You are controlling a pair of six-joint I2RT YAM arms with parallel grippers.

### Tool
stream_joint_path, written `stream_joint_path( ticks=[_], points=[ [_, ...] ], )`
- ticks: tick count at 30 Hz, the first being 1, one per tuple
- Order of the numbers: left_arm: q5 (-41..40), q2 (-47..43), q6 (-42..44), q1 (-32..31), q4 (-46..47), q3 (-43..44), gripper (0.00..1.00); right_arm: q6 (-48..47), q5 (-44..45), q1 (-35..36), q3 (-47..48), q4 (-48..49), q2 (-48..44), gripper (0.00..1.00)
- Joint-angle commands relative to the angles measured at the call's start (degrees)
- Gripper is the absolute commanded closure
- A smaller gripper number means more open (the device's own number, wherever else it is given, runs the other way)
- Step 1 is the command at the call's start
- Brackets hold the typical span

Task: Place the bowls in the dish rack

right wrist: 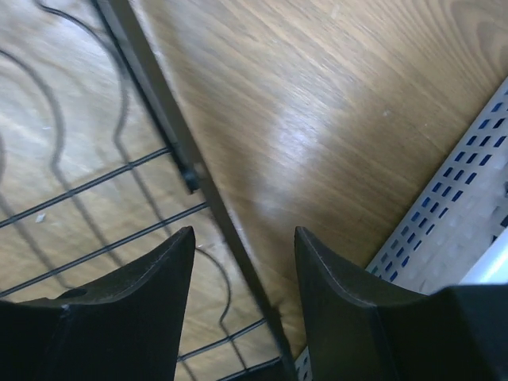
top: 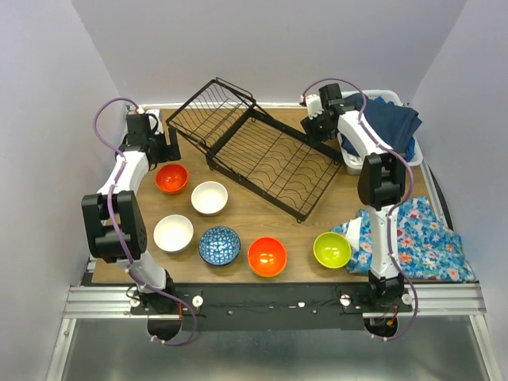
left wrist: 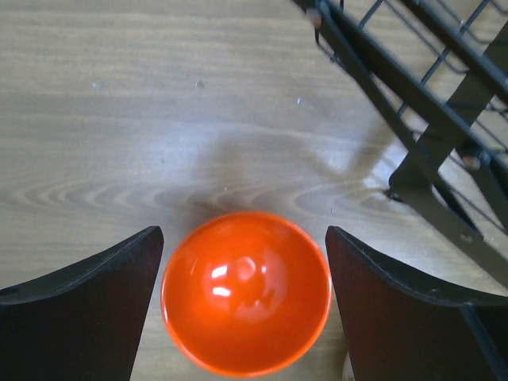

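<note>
Black wire dish rack (top: 266, 155) lies diagonally across the far half of the wooden worktop (top: 262, 218). Six round bowls stand on the worktop in front of it: glossy orange bowl (top: 171, 178), cream bowl (top: 209, 198), white bowl (top: 173, 233), blue-patterned bowl (top: 219, 245), second orange bowl (top: 267, 256) and lime-green bowl (top: 332, 249). Left jaws stand wide, flanking the glossy orange bowl. Right jaws are partly open above the rack's edge wire, holding nothing.

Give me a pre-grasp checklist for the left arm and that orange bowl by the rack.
1. Left gripper open: ok.
2. Orange bowl centred between its fingers: ok.
3. Fingers low enough to grip the rim: not yet.
4. Dish rack slots free: ok, no bowl in it.
5. Right gripper clear of the rack: not ok, open astride its edge bar.
</note>
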Motion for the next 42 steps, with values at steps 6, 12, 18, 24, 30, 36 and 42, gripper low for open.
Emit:
stream_joint_path(
  ticks=[6,12,18,24,30,36,42],
  points=[
    [3.0,9.7,0.9,-2.5,-1.3,10.7,0.09,2.3,0.2,-0.7,-1.3,-3.0,1.1,0.57],
    [3.0,13.1,0.4,-4.9,-1.1,14.2,0.09,3.7,0.3,-0.6,-8.9,-3.3,-3.9,0.65],
    [3.2,17.8,-0.1,-6.7,-2.2,20.0,0.09,4.0,0.2,-0.5,-13.4,-3.6,-7.3,0.68],
    [3.1,20.4,0.0,-9.9,-2.4,24.5,0.09,4.1,-0.8,1.6,-16.6,-4.1,-9.9,0.69],
    [3.0,21.3,0.0,-10.7,-2.4,26.4,0.09,4.8,-1.7,5.0,-20.3,-4.5,-12.5,0.64],
    [2.1,23.8,0.3,-12.0,-3.1,30.5,0.09,5.5,-1.8,8.1,-21.1,-5.3,-13.9,0.62],
    [2.5,26.3,0.5,-13.5,-4.1,34.8,0.09,8.3,-0.2,9.5,-23.4,-5.6,-15.9,0.69]
  ],
)
